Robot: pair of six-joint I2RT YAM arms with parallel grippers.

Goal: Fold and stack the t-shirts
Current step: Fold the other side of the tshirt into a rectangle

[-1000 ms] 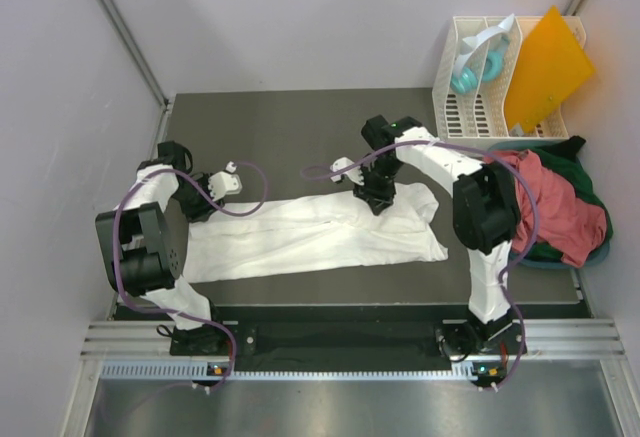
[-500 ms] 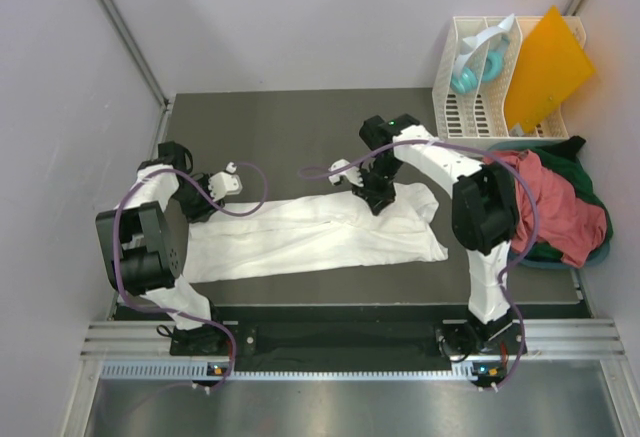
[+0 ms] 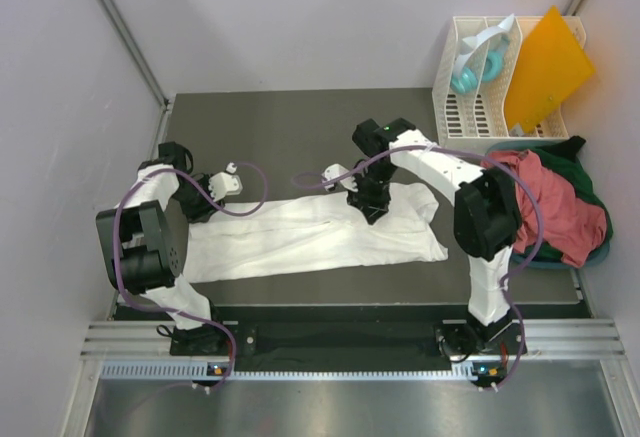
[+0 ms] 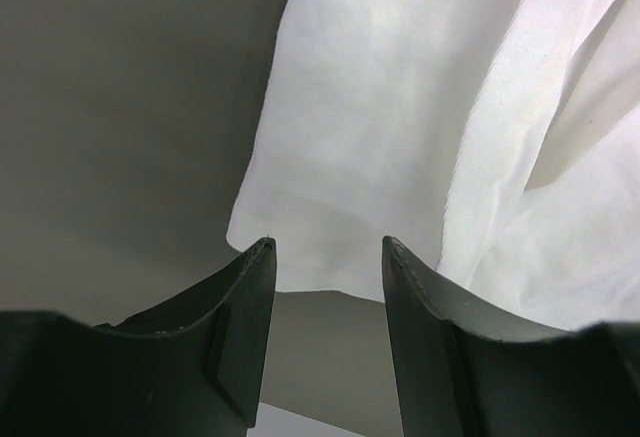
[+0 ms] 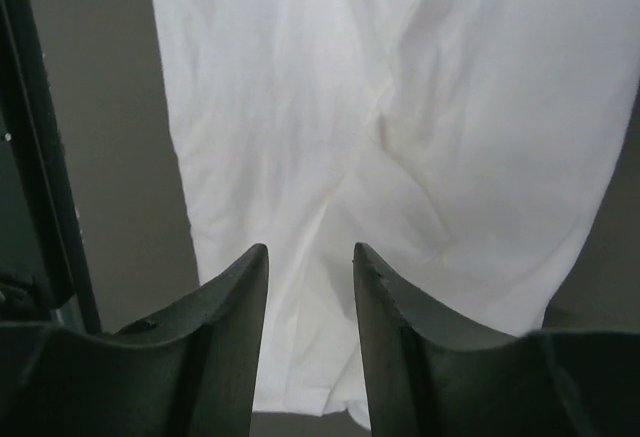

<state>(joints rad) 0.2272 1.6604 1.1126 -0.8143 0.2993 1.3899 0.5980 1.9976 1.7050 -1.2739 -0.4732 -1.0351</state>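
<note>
Just beyond your left jaws, half open and empty, the white t-shirt [image 4: 400, 107] lies flat on the bench [image 4: 120, 107]; the right jaws hover narrowly parted over it. Likely soft, light, limp: pinch its edge.

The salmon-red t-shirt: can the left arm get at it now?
Probably not. The salmon-red t-shirt lies at the right edge, beyond the right arm; the left claw is at the white t-shirt's left end.

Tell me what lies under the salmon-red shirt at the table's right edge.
A dark green shirt pokes out beneath the salmon-red shirt; anything deeper is covered.
</note>
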